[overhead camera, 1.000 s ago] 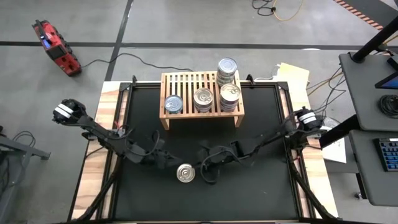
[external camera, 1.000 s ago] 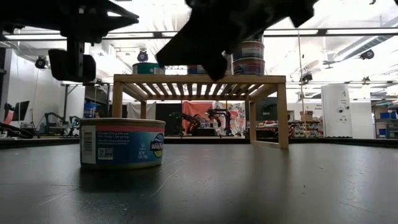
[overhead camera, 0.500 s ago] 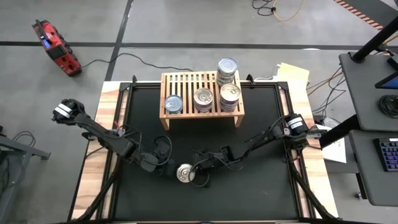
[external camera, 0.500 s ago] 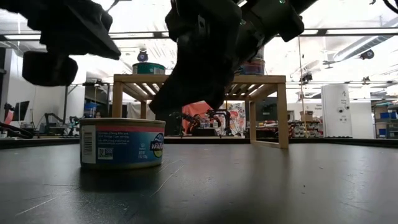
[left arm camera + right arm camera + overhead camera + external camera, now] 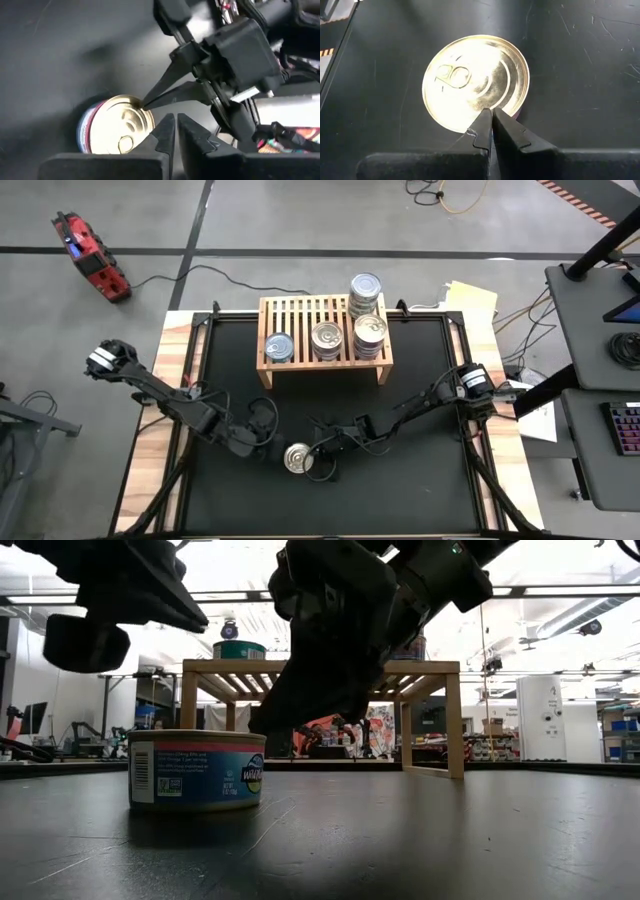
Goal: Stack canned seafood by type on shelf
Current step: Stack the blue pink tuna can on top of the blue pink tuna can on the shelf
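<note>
Short gold-lidded round tin [image 5: 297,458] sits on black tabletop, well short of light-wood slatted shelf [image 5: 322,330]. Right gripper [image 5: 491,131] pinched closed, empty, over the lid; left gripper [image 5: 176,131] likewise closed beside it. Right should spread its fingers before descending to straddle the tin.

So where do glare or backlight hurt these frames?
Right wrist view: the can lid glares, washing out its rings. Left wrist view: same hot lid. Low view: bright ceiling lights silhouette the right gripper and the shelf. High view: even light.

Black table [image 5: 420,470]: wooden shelf [image 5: 300,312], one loose can [image 5: 297,458]
</note>
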### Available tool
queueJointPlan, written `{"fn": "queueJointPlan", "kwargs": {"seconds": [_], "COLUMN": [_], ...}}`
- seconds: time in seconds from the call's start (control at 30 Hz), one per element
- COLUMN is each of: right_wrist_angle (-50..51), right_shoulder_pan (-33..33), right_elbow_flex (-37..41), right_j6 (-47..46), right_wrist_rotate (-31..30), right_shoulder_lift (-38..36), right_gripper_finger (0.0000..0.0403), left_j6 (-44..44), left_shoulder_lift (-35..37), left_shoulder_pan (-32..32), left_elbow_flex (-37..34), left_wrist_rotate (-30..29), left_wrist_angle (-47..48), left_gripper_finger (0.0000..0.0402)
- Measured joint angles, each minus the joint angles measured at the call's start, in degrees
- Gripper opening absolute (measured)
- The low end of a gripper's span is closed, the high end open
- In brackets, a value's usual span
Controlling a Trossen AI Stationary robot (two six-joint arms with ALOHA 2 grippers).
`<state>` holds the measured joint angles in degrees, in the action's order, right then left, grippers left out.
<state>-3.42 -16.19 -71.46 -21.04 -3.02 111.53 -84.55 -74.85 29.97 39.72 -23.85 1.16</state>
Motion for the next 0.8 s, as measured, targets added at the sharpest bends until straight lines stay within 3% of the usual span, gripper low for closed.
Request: {"fn": "queueJointPlan", "kwargs": {"seconds": [0.17, 0.4, 0.8], "right_wrist_angle": [1.64, 3.42, 4.81], "right_shoulder_pan": [-0.02, -0.04, -0.04], "right_elbow_flex": [-0.01, 0.24, 0.54], "right_j6": [-0.41, 0.14, 1.76], "right_wrist_rotate": [-0.03, -0.16, 0.06], "right_shoulder_lift": [0.00, -0.09, 0.15], "right_gripper_finger": [0.0009, 0.0009, 0.0009], "left_j6": [-7.66, -11.66, -13.07], "left_shoulder_lift": [-0.83, -2.35, -5.47], "left_shoulder_pan": [-0.01, 0.00, 0.21], "left_elbow_flex": [-0.02, -0.02, 1.56], "left_wrist_rotate": [1.32, 3.82, 4.26], "left_wrist_angle": [3.81, 3.94, 3.81], "left_gripper_finger": [0.0028, 0.0091, 0.0285]}}
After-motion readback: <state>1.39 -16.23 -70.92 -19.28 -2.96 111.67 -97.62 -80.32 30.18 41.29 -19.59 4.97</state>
